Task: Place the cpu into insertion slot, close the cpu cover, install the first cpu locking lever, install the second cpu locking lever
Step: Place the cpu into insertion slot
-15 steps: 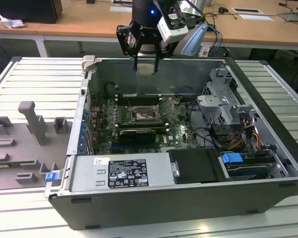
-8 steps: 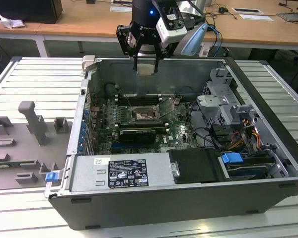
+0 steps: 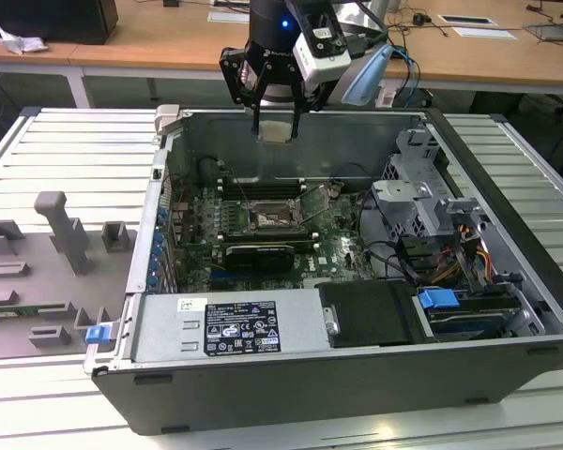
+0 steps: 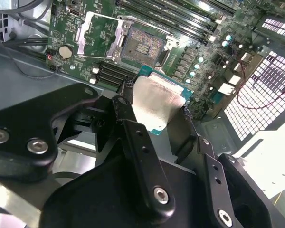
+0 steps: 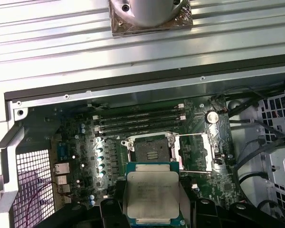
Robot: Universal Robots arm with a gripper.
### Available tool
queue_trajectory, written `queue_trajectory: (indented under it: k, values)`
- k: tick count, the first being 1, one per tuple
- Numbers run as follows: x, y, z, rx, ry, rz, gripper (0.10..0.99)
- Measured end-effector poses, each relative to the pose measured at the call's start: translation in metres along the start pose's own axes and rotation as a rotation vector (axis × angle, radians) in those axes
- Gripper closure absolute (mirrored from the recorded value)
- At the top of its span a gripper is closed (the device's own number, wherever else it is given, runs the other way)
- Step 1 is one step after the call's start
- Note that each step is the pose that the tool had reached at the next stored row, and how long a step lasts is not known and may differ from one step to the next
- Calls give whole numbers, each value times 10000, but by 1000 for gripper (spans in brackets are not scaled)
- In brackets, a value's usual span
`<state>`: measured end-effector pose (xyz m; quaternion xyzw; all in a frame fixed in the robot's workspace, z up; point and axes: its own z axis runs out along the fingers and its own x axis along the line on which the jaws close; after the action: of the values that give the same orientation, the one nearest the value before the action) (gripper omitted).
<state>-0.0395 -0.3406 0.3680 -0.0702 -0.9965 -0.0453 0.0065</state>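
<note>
**A:** Jaws — state?

**B:** Clamped on the cpu [image 4: 154, 97]. The gripper [image 4: 157, 113] has a black finger [image 4: 128, 114] pressed against each of two opposite edges of the chip. The chip is held flat, silver-grey top up.

**A:** Position of the chip?

**B:** In the air above the open computer case [image 3: 291, 384]. In the exterior view it hangs near the case's far wall, higher than the rim. It is well apart from the insertion slot [image 3: 267, 222], which sits down on the green motherboard [image 3: 342, 248].

**A:** Slot condition?

**B:** The dark square contact field is exposed in both wrist views, with a silvery rim around it. The cpu cover [image 5: 192, 152] is swung open and lies just beside the slot, and green board shows through its window.

**A:** Around the slot?

**B:** Long black memory sticks [image 5: 137, 121] run in parallel along one side of it. A coin cell [image 5: 210, 117] sits near the open cover. In the exterior view a black graphics card [image 3: 253, 255] lies on the slot's near side.

**A:** Outside the case?

**B:** The case rests on a slatted grey table [image 3: 75, 150] — grey fixture blocks [image 3: 66, 234] stand on it at the exterior view's left.
</note>
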Motion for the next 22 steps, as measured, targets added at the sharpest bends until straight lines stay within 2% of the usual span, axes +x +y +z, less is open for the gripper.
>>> queue_trajectory:
  k: [22]
  values:
    - [1,-2,16,-15,-66,731,557]
